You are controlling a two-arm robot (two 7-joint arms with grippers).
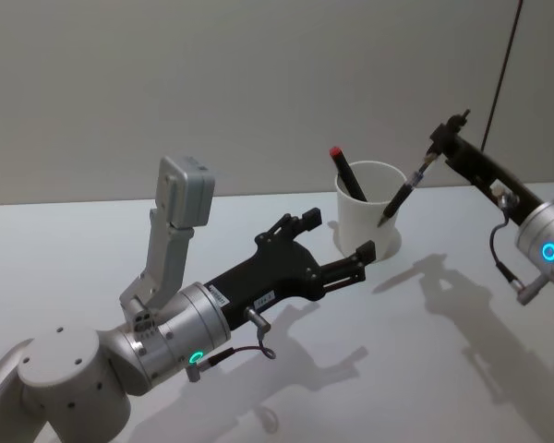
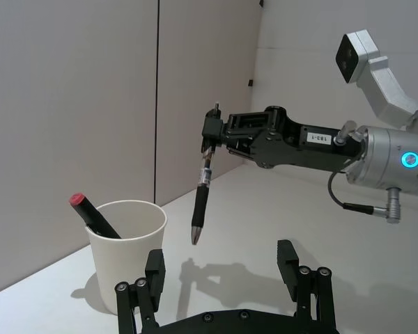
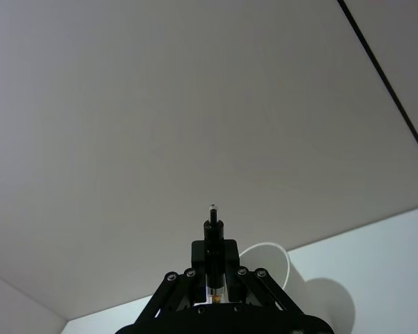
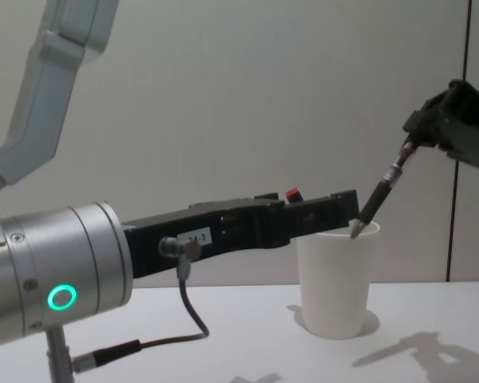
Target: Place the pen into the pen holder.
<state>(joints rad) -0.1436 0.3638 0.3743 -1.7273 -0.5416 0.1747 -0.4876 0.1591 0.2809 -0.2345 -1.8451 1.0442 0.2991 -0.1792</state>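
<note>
one white paper cup, the pen holder (image 1: 370, 220), stands on the pale surface (image 1: 425, 369) near the back wall. two pens are about: a black pen with a red cap (image 1: 347, 173) already leans inside the cup, and a second black pen (image 1: 403, 196) hangs in the air, pinched at its upper end by the right tool (image 1: 440, 146).

that held pen slants down with its tip low. from the head it seems to sit over the cup's far right rim; from the chest the tip looks level with the rim's right edge. the left wrist view shows it beside the cup and at or just below rim height, so whether the tip is over the mouth or just outside it is hard to settle.

two tools. the right one is closed narrow on the pen's top, with the pen's button end poking above its fingers (image 3: 226, 256). the left tool (image 1: 337, 247) hovers low just in front of the cup with its fingers spread wide, gripping nothing.

the red-capped pen's lower part is hidden inside the cup. from the chest the left arm crosses in front of the cup's upper left, covering most of that pen.
</note>
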